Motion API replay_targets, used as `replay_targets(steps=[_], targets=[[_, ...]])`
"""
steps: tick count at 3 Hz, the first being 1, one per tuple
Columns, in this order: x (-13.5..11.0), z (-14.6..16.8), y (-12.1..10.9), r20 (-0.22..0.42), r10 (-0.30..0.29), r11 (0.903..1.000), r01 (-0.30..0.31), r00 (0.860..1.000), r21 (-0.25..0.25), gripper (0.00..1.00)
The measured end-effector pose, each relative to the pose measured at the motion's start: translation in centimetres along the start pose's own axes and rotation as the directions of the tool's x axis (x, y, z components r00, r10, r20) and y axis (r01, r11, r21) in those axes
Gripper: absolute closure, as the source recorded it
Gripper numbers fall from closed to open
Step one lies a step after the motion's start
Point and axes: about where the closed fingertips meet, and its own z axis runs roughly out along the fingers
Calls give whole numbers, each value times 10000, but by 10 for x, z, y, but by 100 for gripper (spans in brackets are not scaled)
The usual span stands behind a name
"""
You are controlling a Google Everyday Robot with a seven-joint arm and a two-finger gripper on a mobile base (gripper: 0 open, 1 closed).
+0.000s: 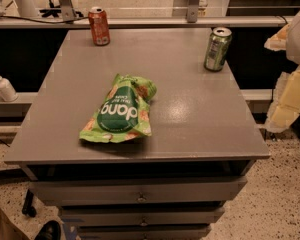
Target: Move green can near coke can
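Note:
The green can (pixel 217 49) stands upright near the back right corner of the grey table (pixel 190 119). The coke can (pixel 99 26) stands upright at the back left of the table, far from the green can. My gripper (pixel 290 91) shows as a pale white and yellow shape at the right edge of the view. It is off the table, to the right of and below the green can, and touches nothing.
A puffed-up green "dang" snack bag (pixel 121 111) lies in the middle of the table. A white pump bottle (pixel 3 86) stands on a ledge to the left. A rail (pixel 140 21) runs behind the table. Drawers (pixel 140 191) are below the top.

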Motion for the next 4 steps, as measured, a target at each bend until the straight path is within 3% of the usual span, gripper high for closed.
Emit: replay_targets(steps=[1, 2, 3, 4], targets=[[0, 0, 0, 1, 0, 10000, 0, 10000, 2, 0], [-10, 15, -4, 452, 17, 9999, -25, 9990, 170, 0], [-18, 42, -25, 1011, 29, 9983, -87, 9949, 575, 0], [-23, 69, -57, 1848, 282, 9946, -460, 9824, 929, 0]])
